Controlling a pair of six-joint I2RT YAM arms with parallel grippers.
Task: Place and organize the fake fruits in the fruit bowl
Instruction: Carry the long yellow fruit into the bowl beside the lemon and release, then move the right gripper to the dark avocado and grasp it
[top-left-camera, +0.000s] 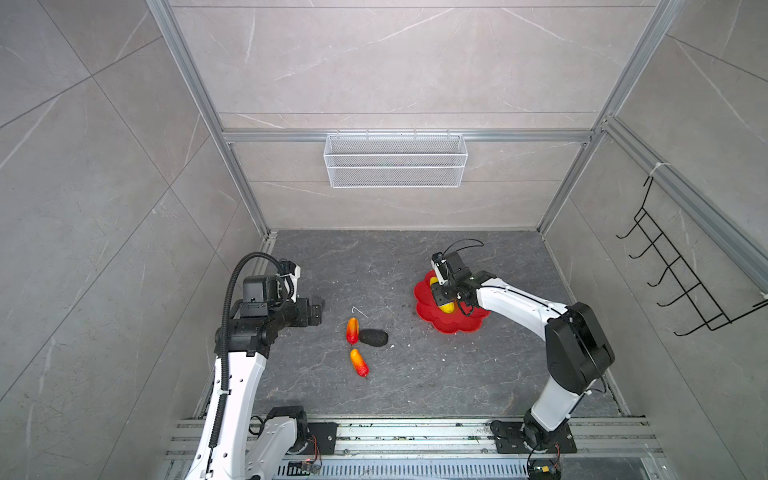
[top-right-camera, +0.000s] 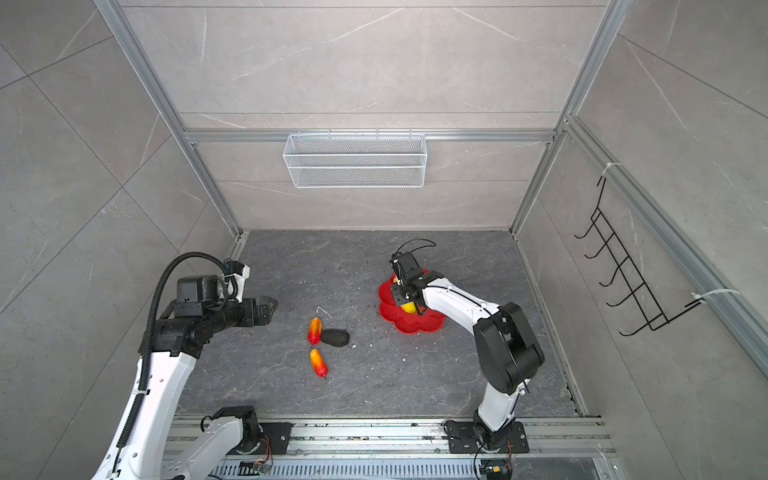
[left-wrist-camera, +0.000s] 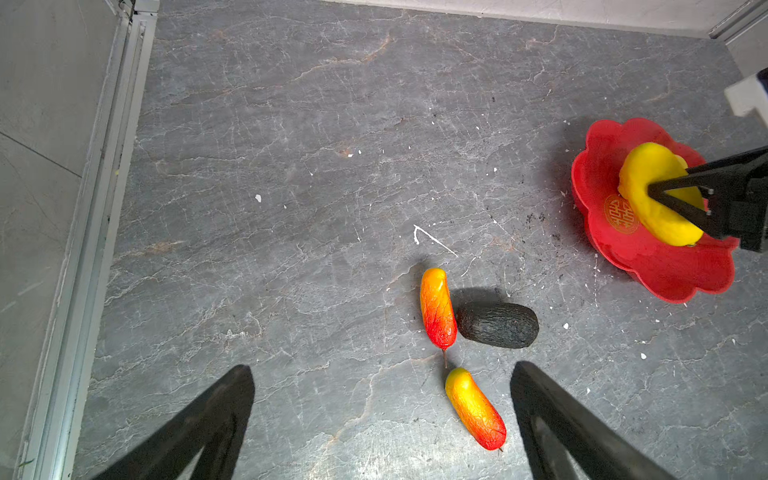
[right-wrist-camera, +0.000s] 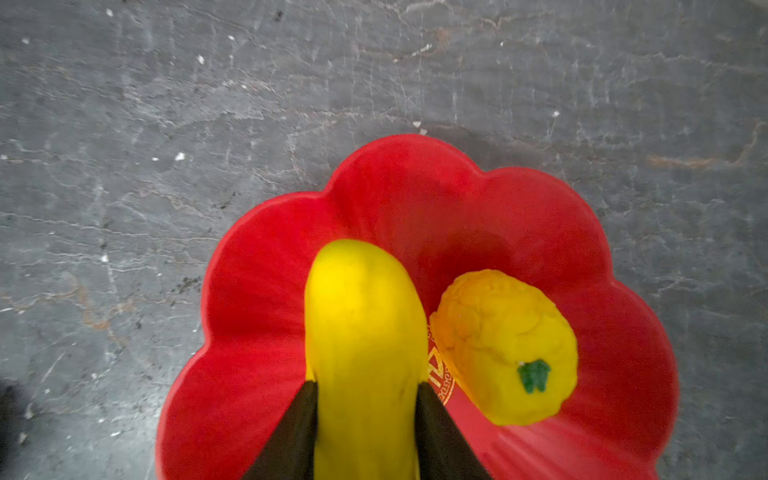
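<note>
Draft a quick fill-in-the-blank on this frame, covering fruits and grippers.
1. The right gripper is shut on the long yellow fruit over the ____ bowl.
2. Lying in the bowl is a round yellow fruit with a ____ spot.
3. ____ fruits lie on the table: two orange-red fruits and a dark bumpy fruit.
4. The left gripper is ____, holding nothing.
Missing words: red; green; three; open.
</note>
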